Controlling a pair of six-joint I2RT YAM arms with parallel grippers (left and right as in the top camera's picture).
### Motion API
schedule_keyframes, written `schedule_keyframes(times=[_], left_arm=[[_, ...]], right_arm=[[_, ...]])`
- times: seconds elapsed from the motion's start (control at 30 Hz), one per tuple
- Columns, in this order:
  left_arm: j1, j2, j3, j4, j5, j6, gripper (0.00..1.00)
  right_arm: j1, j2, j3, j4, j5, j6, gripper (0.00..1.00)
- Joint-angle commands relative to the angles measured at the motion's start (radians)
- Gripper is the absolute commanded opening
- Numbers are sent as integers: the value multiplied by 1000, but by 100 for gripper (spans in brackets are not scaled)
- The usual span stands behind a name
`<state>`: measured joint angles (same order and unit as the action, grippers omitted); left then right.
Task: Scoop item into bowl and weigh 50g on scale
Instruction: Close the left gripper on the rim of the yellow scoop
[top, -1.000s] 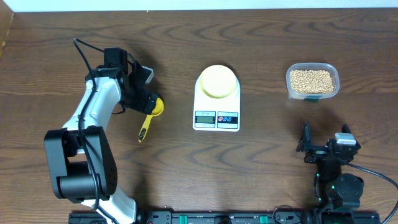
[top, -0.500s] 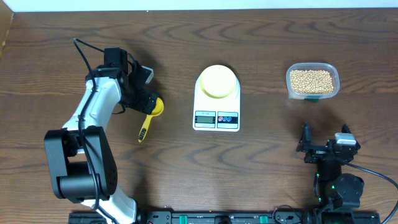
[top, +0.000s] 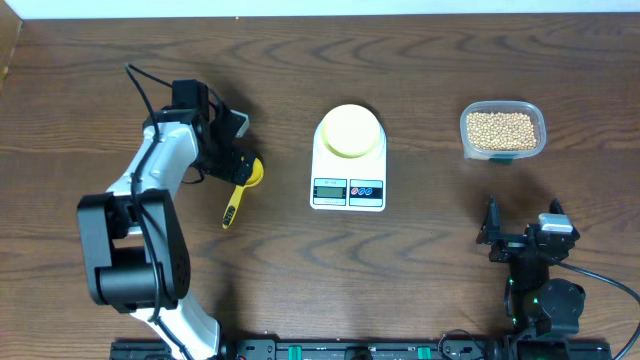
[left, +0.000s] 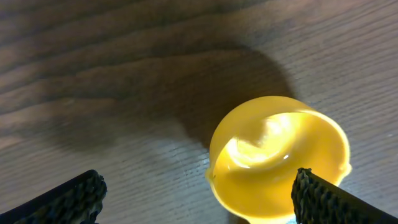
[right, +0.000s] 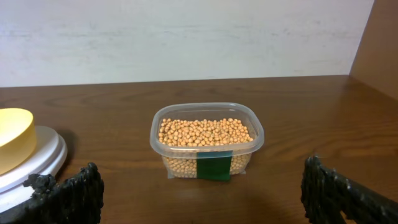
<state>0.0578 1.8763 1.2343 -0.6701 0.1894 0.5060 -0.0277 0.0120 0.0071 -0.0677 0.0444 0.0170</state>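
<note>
The beans (top: 502, 130) fill a clear tub at the right; in the right wrist view the beans (right: 205, 132) lie straight ahead. The pale yellow-green bowl (top: 350, 130) stands on the white scale (top: 348, 190), and the bowl (right: 13, 137) shows at that view's left edge, looking empty. My left gripper (top: 236, 164) hangs open over the cup of a bright yellow scoop (top: 250, 172). In the left wrist view the scoop cup (left: 280, 155) sits between the fingers, close to the right one, with the left gripper (left: 198, 186) not closed on it. My right gripper (top: 522, 225) rests open, short of the tub.
The clear tub (right: 208, 165) carries a green label on its near side. The scoop's handle (top: 231, 207) points toward the table's front. The scale (right: 37, 158) stands left of the tub. A pale wall runs behind the table's far edge.
The left arm has shifted slightly, its gripper staying over the scoop's cup. The right arm, bowl, scale and tub have not moved.
</note>
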Motion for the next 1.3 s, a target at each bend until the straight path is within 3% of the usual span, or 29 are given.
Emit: schedule_keyframes(times=[0.0,1.27], left_arm=[[2,4,-5,10,13,17,97],[2,60,-5,25,13,17,100]], right_arm=[[-3,-5,-2,-4,-2,-11,99],[-3,-5,-2,-4,-2,-11,99]])
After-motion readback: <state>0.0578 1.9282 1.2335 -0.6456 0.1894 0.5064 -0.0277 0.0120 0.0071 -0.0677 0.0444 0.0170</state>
